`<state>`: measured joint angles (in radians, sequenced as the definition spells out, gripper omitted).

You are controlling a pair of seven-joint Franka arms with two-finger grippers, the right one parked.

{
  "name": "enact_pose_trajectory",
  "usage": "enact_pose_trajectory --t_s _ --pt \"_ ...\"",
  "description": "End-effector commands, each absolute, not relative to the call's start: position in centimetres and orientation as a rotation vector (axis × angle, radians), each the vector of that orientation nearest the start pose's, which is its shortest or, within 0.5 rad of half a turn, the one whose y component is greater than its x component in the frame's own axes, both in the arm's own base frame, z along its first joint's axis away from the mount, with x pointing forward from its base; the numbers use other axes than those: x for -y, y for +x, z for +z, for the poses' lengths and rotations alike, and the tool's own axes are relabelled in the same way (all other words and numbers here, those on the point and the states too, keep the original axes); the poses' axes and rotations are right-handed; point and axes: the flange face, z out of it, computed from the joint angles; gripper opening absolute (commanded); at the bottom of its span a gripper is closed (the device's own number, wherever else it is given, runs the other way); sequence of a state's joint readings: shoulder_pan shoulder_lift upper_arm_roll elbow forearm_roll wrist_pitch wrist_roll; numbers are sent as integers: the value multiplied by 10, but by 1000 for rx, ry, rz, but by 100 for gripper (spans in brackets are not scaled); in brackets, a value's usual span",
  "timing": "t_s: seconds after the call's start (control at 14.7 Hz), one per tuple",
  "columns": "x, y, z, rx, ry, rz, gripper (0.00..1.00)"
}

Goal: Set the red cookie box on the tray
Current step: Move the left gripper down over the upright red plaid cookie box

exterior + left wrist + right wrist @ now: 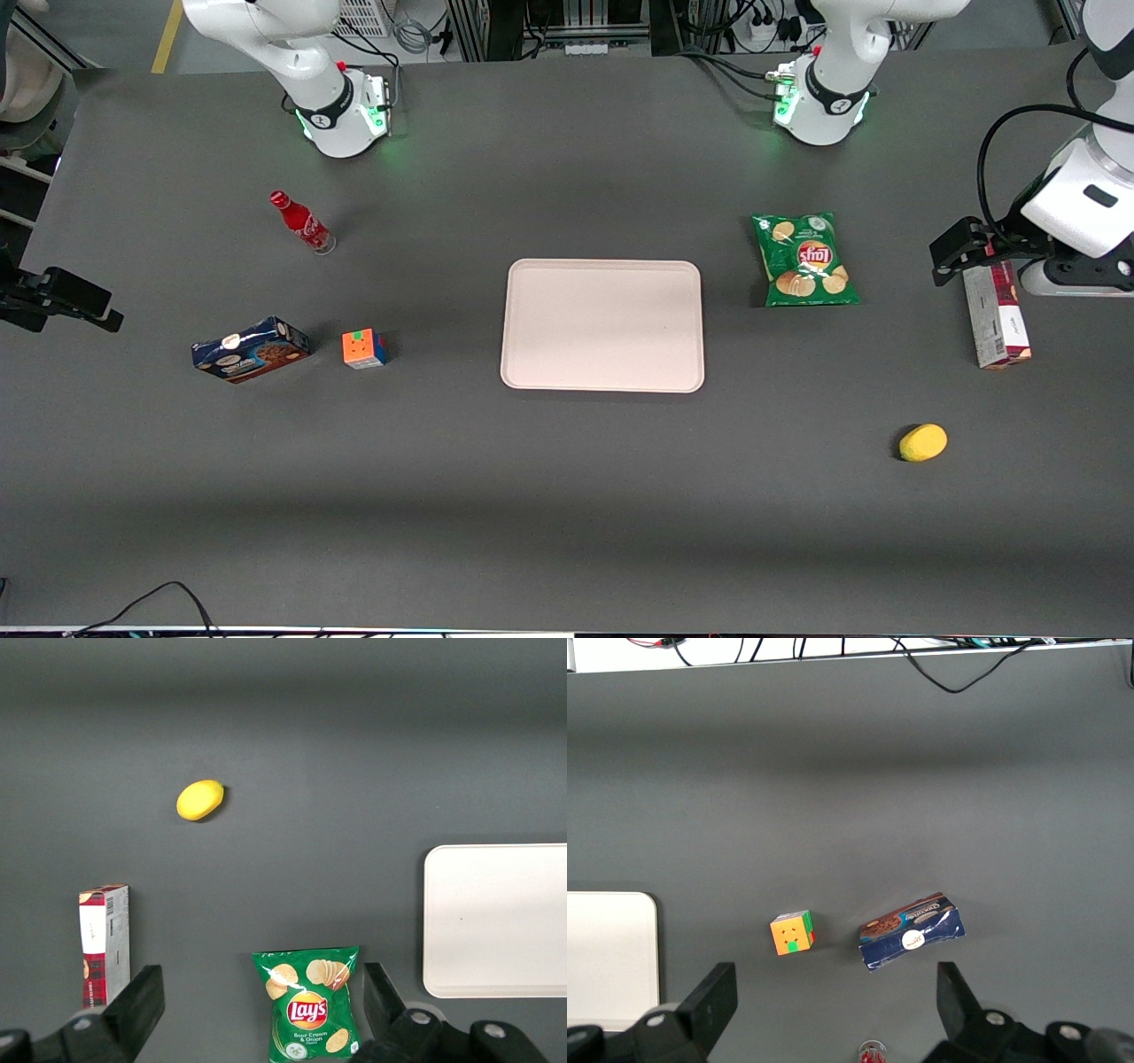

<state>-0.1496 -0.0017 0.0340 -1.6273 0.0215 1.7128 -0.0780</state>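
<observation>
The red cookie box (998,315) lies flat on the grey table toward the working arm's end, with its red-and-white panel up; it also shows in the left wrist view (104,943). The pale pink tray (602,325) lies empty at the table's middle, and part of it shows in the left wrist view (496,921). My left gripper (961,252) hangs high above the table, over the box's end farther from the front camera. It is open wide and empty (261,988). It touches nothing.
A green Lay's chips bag (804,259) lies between the tray and the red box. A yellow lemon (923,442) lies nearer the front camera. A blue cookie box (251,349), a colour cube (364,348) and a red cola bottle (302,222) lie toward the parked arm's end.
</observation>
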Motion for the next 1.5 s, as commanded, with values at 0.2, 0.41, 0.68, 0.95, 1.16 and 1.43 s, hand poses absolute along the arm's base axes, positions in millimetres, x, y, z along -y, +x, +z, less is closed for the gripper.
enact_pose_trajectory --t_s 0.2,0.41,0.68,0.95,1.16,1.43 --pt "56 561 602 -14 -3121 -112 100" --pt "22 560 570 60 -3120 31 100" --pt "-61 541 514 145 -3106 227 100" --pt "-174 519 457 16 -3135 192 100" --pt "-201 514 411 -4 -3124 202 100" --pt "-201 516 360 -130 -3104 206 100"
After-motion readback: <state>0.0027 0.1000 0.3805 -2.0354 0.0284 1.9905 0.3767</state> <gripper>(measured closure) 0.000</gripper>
